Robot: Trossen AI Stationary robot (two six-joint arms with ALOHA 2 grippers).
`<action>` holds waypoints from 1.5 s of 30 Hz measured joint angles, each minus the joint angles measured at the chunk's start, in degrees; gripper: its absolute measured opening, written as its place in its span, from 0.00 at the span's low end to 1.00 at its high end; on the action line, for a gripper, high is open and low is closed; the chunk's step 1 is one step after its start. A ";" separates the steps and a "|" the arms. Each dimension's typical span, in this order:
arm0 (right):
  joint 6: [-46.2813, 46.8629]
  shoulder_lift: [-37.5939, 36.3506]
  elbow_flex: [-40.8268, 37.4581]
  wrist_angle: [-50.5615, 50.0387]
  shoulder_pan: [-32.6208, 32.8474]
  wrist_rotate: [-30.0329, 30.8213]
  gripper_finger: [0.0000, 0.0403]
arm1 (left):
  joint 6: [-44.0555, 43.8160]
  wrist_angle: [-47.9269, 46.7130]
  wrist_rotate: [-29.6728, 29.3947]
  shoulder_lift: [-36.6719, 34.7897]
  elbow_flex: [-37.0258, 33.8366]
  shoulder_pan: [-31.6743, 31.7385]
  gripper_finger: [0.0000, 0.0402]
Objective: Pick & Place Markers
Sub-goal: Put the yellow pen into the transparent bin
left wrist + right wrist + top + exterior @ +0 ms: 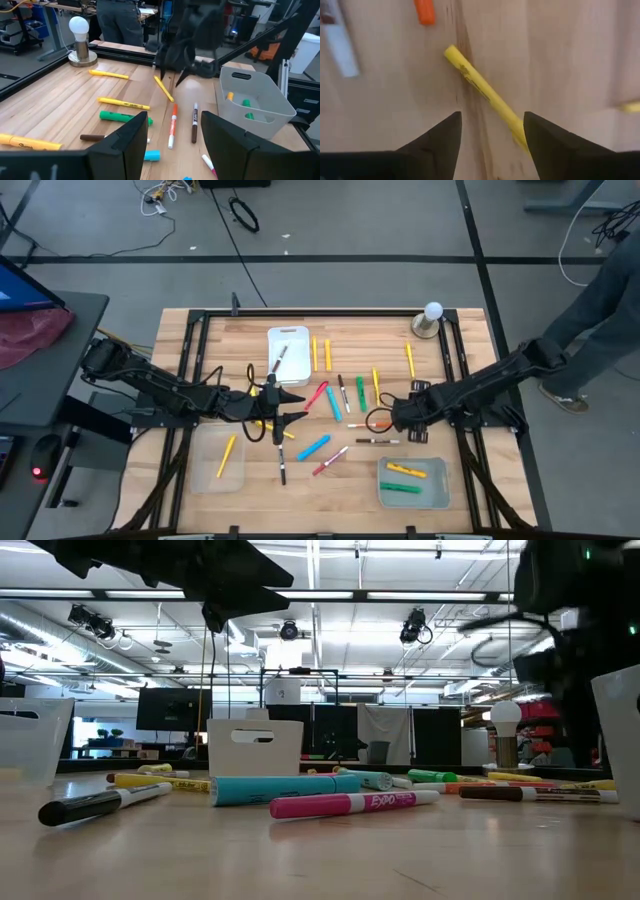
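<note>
Markers mostly remain loose on the table [470, 340]; only a few lie in trays, so sorting looks to be at an early stage. Right gripper [491, 131] hangs with fingers spread, empty, directly above a yellow marker [482, 91], a slim matte stick lying slantwise between its fingertips. Left gripper [172, 132], also spread and empty, hovers with scattered markers ahead of it.

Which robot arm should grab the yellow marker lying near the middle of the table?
Probably the right one. The right gripper hangs open directly over the thin yellow marker; the left gripper sits farther away.
</note>
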 joint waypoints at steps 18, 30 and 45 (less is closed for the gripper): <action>-1.90 -0.29 -7.75 12.44 -6.38 -4.82 0.16 | -0.21 -0.04 0.02 0.00 0.00 0.96 0.48; 12.22 -2.55 -1.56 8.60 -2.23 12.59 0.03 | -0.19 -0.02 0.21 0.00 0.00 0.85 0.48; -19.77 -1.28 1.08 77.74 8.17 33.58 0.03 | 7.71 19.46 5.66 9.83 -0.04 -1.92 0.48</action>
